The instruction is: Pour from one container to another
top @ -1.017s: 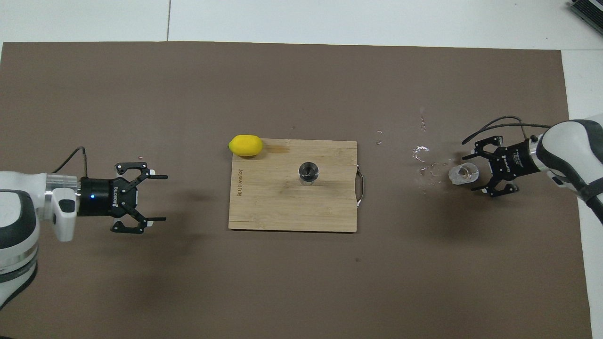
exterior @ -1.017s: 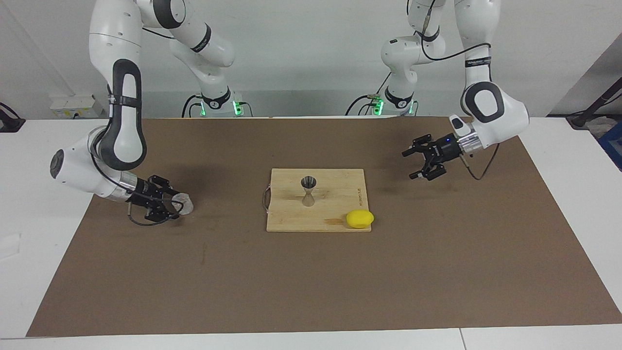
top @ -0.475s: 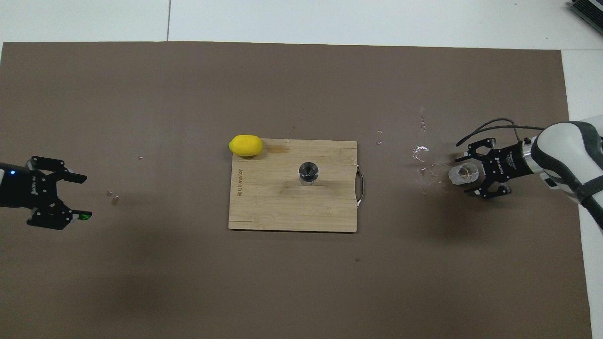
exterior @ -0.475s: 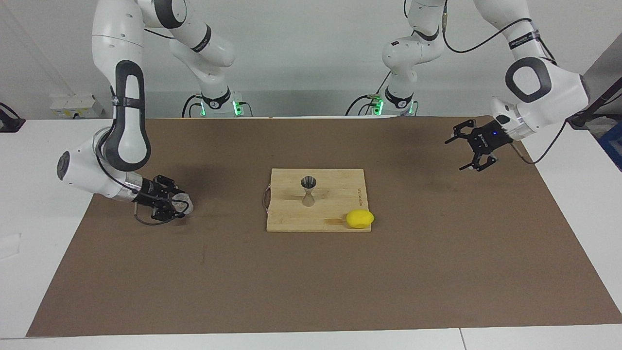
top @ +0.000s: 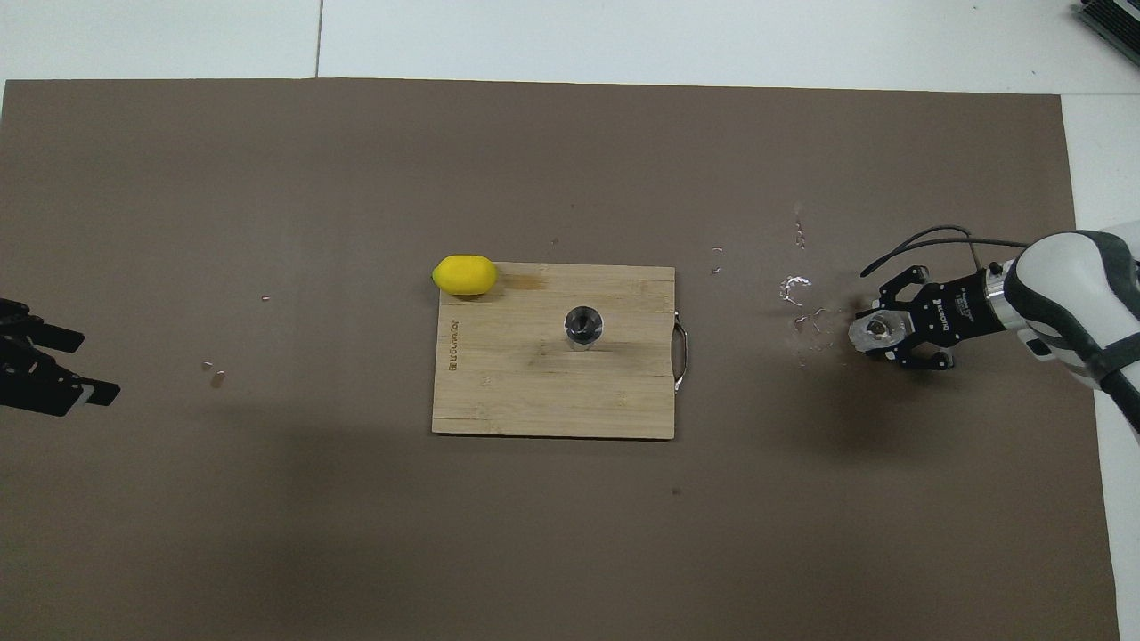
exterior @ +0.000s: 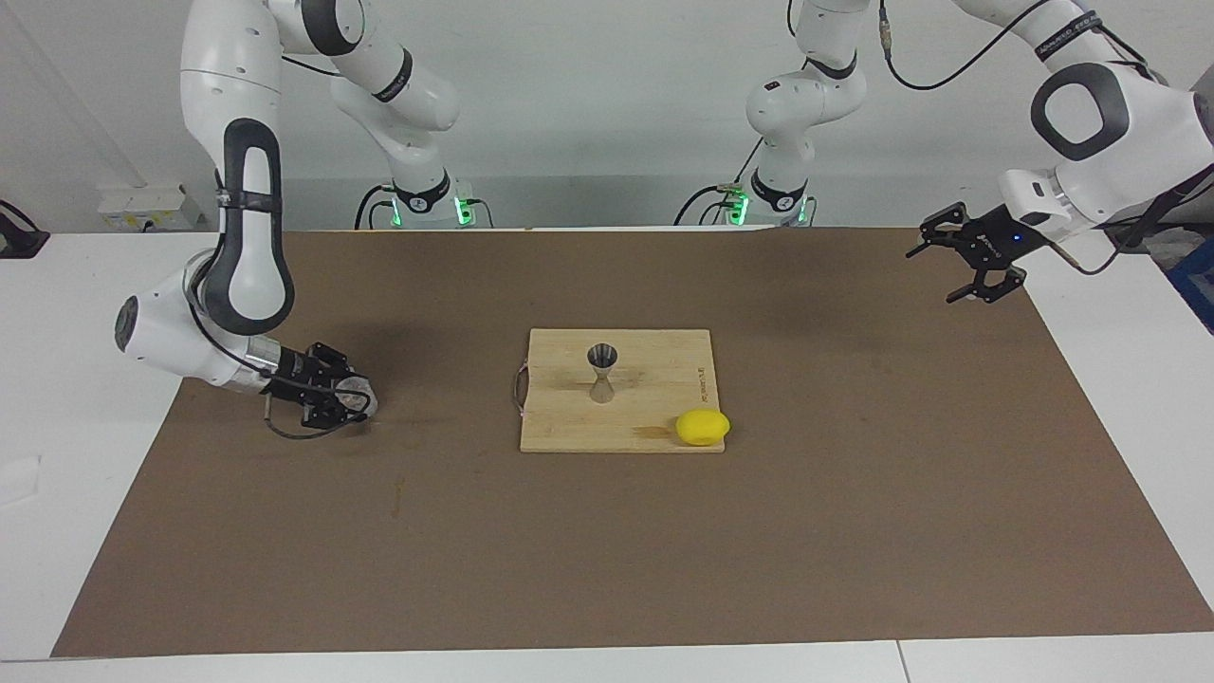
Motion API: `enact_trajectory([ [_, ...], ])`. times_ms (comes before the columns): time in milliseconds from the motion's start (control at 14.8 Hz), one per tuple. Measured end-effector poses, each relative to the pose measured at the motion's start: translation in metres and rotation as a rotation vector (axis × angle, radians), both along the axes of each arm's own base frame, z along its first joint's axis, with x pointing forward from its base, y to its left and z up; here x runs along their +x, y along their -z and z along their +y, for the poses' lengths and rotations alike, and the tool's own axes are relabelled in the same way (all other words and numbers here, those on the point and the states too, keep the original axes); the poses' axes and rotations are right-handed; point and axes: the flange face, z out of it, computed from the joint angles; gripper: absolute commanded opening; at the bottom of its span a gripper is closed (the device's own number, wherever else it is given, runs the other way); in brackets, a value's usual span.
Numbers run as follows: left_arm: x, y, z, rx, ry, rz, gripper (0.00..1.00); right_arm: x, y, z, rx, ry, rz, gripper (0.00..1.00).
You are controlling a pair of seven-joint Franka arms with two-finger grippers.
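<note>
The small clear cup (exterior: 358, 397) stands on the brown mat at the right arm's end of the table, with my right gripper (exterior: 349, 402) low over the mat and closing on it. From overhead the clear cup (top: 874, 330) sits between the fingers of the right gripper (top: 880, 332). Upright in the middle of the wooden cutting board (exterior: 654, 375) stands the silvery hourglass jigger (exterior: 601, 372), seen from above as a round metal mouth (top: 583, 325). My left gripper (exterior: 934, 276) hangs open and empty in the air over the mat's edge at the left arm's end.
A yellow lemon (exterior: 703, 427) lies at the board's corner farther from the robots, toward the left arm's end. Spilled droplets (top: 793, 287) glisten on the mat between the cutting board (top: 534, 401) and the cup. The left gripper (top: 93, 365) shows at the overhead view's edge.
The right gripper's fingers have closed in on the clear cup. The left arm has lifted and drawn back from near the board to the mat's edge at its own end.
</note>
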Motion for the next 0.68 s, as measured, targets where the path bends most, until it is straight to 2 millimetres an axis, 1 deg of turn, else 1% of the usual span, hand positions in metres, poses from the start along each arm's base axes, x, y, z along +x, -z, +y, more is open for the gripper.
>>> enact_trajectory([
  [136,-0.003,-0.041,-0.043,0.066,-0.073,0.030,1.00,0.000,-0.001,-0.001,-0.001,0.001,-0.002,0.37],
  [203,-0.007,-0.054,-0.055,0.088,-0.109,0.051,1.00,0.000,-0.003,-0.001,-0.001,0.001,-0.005,0.36],
  [271,-0.010,-0.062,-0.060,0.110,-0.147,0.077,1.00,0.001,-0.006,-0.001,-0.002,0.002,-0.010,0.34],
  [407,-0.013,-0.071,-0.056,0.161,-0.216,0.104,1.00,0.002,-0.014,0.001,-0.006,0.008,-0.019,0.34],
  [475,-0.013,-0.072,-0.054,0.178,-0.267,0.114,1.00,0.003,-0.020,0.006,-0.009,0.008,-0.023,0.34],
  [678,-0.013,-0.073,-0.054,0.211,-0.417,0.154,1.00,0.008,-0.037,0.036,-0.021,0.007,-0.020,0.32],
])
